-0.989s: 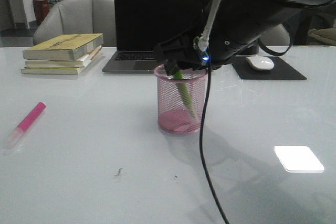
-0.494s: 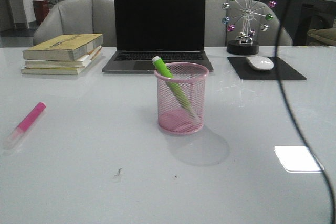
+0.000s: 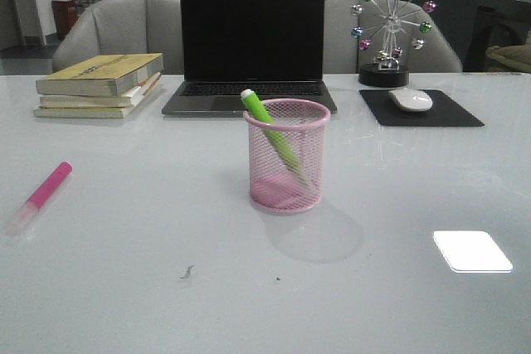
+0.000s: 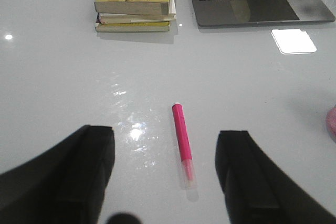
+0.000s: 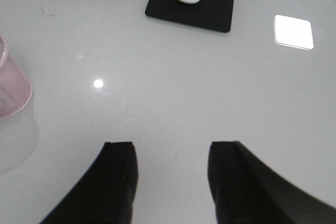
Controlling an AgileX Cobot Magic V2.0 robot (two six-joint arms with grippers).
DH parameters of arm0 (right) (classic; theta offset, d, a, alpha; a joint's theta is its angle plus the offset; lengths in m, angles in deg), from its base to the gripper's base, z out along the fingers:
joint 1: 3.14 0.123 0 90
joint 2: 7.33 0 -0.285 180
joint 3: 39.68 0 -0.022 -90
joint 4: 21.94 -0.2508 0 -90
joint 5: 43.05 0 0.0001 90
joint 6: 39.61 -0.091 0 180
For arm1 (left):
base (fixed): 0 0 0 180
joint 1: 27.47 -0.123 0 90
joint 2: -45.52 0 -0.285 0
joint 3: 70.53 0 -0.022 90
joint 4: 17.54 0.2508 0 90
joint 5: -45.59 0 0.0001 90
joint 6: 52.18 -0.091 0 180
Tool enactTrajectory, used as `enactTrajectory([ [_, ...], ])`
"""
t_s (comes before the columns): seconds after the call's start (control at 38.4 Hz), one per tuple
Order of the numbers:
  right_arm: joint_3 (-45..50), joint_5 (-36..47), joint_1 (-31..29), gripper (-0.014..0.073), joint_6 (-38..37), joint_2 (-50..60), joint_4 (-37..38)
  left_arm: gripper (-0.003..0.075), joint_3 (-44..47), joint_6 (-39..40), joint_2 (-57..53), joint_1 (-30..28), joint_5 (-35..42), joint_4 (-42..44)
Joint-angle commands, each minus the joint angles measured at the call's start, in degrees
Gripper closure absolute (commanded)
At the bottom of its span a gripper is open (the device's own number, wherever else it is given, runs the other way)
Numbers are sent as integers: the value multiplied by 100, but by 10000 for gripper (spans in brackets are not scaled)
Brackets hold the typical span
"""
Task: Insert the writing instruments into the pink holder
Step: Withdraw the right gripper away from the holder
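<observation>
The pink mesh holder point(image 3: 287, 155) stands mid-table, and the lime green marker point(image 3: 267, 122) leans inside it with its end poking over the rim. On the table at the far left lies the bright pink marker point(image 3: 40, 195), clear cap toward me. My left gripper point(image 4: 165, 129) hangs open above that pink marker point(image 4: 182, 142), which lies between the two fingers from above, untouched. My right gripper point(image 5: 170, 144) is open over bare table, with an edge of the holder point(image 5: 11, 87) off to one side. Neither arm shows in the front view.
A stack of books point(image 3: 99, 83) sits back left, a laptop point(image 3: 251, 43) behind the holder. A white mouse point(image 3: 411, 99) on a black pad and a ball ornament point(image 3: 390, 26) stand back right. A bright light patch point(image 3: 472, 250) lies on the table.
The right arm, which was over the holder with the green marker, has let go and withdrawn up out of the front view. The green marker now leans in the holder.
</observation>
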State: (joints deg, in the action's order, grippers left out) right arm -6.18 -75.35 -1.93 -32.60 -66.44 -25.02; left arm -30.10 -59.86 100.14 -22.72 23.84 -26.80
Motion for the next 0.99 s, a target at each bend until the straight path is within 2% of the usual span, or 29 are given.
enactTrajectory([
  [0.0, 16, -68, -56, 165, -115, 377, 41, 240, -213, 36, -25, 40, 436, -6],
  [0.16, 99, -408, -56, 165, -305, 633, 47, 240, -213, 36, -25, 40, 259, -6],
  [0.31, 99, -772, -56, 165, -305, 633, 47, 240, -236, 36, -25, 40, 405, -181],
  [0.52, 99, -858, -56, 165, -305, 633, 47, 240, -734, 36, 395, 40, 237, -317],
  [0.96, 99, -895, -56, 165, -305, 633, 47, 240, -3048, 36, 2702, 40, -1387, -380],
])
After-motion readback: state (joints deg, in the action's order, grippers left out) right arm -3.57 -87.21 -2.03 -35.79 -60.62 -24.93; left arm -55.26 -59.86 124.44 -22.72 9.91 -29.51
